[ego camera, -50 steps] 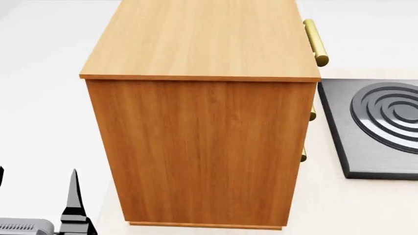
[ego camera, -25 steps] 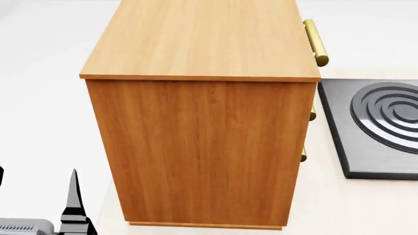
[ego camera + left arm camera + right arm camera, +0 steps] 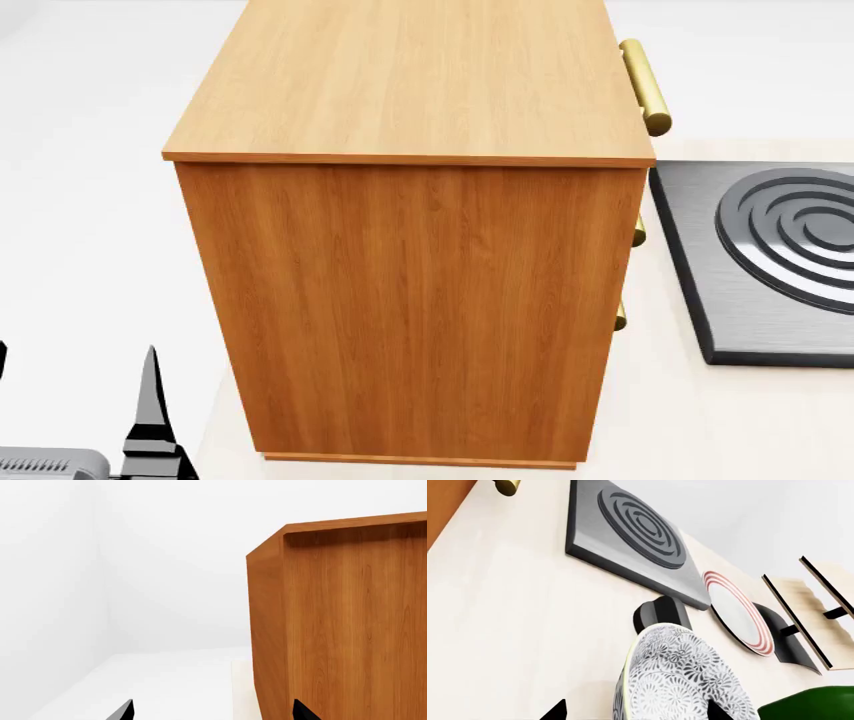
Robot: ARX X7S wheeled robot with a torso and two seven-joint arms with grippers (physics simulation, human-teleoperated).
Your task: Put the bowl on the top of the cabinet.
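While the head view is filled by the cabinet (image 3: 407, 230), whose lighter flat top is bare, the bowl (image 3: 684, 680) lies on the cream counter (image 3: 514, 615) near the induction hob (image 3: 634, 535), between the right gripper (image 3: 637, 711) fingertips, which are spread wide on either side of it; contact cannot be told. Beyond it lie a red-ringed plate (image 3: 740, 612) and a wooden rack (image 3: 814, 610). Beside the cabinet's side panel, the left gripper (image 3: 212, 712) is spread wide and holds nothing.
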